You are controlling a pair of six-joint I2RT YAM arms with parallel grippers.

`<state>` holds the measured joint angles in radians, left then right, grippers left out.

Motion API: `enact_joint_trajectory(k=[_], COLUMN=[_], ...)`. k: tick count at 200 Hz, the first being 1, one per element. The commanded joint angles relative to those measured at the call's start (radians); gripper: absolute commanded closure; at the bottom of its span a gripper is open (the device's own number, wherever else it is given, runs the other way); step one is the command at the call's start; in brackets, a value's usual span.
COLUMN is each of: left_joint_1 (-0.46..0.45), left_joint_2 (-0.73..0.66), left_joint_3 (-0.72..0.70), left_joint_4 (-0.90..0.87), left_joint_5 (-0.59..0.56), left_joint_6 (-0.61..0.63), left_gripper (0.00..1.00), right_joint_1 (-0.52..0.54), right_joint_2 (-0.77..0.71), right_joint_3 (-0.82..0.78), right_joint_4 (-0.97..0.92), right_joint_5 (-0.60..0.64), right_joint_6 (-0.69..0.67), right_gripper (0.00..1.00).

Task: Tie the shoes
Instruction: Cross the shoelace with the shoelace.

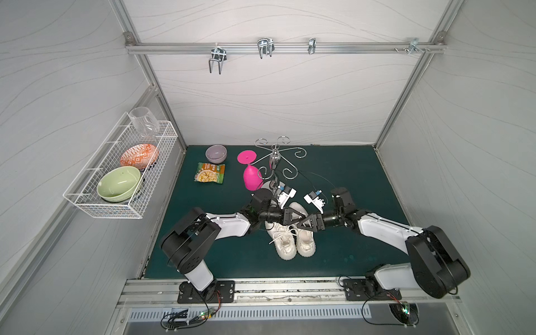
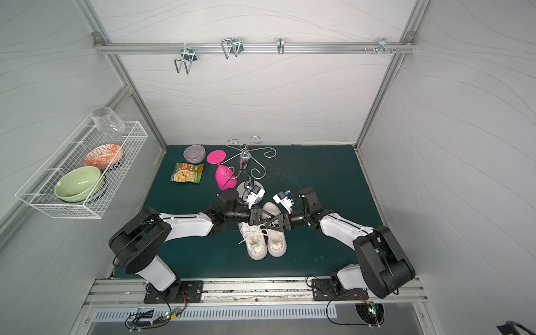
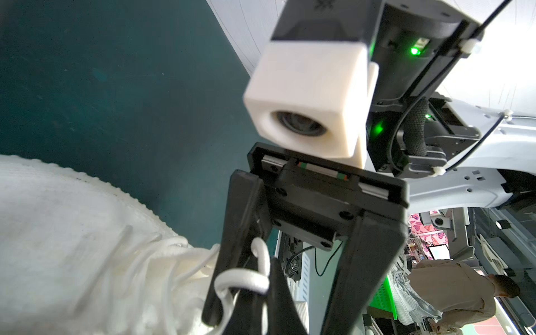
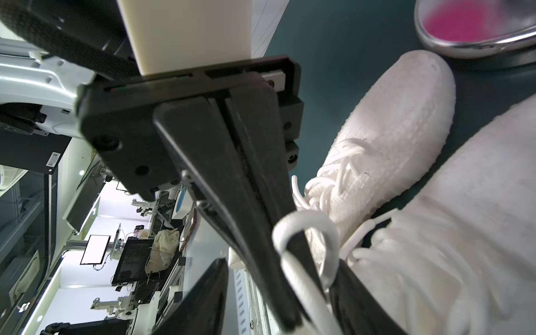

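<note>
Where shoes (image 1: pixel 294 237) sit on green mat (image 1: pixel 348 174), grey-walled booth (image 1: pixel 261 101), left gripper (image 1: pixel 307 215) clamping lace (image 3: pixel 243 280), right gripper (image 1: pixel 297 225) spread

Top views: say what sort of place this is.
Likely a robot lab test cell: white panels in an aluminium frame, two arms bolted to a rail, monitors beyond in the right wrist view.

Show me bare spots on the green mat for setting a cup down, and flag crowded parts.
Widest: back right of the mat, bordered by the wire stand and right arm. Then the front strip between the shoes and front rail, and a patch between the snack packet and left arm. Crowded: centre, arms over shoes; back left, with grey bowl and pink glass.
</note>
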<state>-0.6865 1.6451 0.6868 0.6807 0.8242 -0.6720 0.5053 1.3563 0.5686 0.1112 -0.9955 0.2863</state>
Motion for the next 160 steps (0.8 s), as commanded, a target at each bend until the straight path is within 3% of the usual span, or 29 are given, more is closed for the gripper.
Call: enact_joint_trajectory(k=[1, 26, 76, 117, 160], left_joint_1=[0.010, 0.012, 0.014, 0.014, 0.036], left_joint_2=[0.015, 0.022, 0.034, 0.043, 0.013], left_joint_3=[0.002, 0.008, 0.016, 0.018, 0.018], left_joint_4=[0.065, 0.065, 0.066, 0.068, -0.038], left_joint_5=[-0.003, 0.014, 0.040, 0.063, 0.064], left_joint_6=[-0.020, -0.026, -0.031, -0.040, 0.034], left_gripper=[0.99, 0.99, 0.98, 0.97, 0.93], right_joint_1=[-0.009, -0.010, -0.017, -0.020, -0.032], right_joint_2=[-0.037, -0.026, -0.046, -0.070, -0.113], right_joint_3=[-0.015, -0.018, -0.042, -0.074, -0.093], right_joint_4=[-0.011, 0.000, 0.055, 0.097, 0.061], right_joint_5=[0.022, 0.008, 0.063, 0.109, 0.163], right_joint_6=[-0.019, -0.018, 0.004, 0.026, 0.013], right_gripper=[0.49, 0.61, 0.75, 0.99, 1.00])
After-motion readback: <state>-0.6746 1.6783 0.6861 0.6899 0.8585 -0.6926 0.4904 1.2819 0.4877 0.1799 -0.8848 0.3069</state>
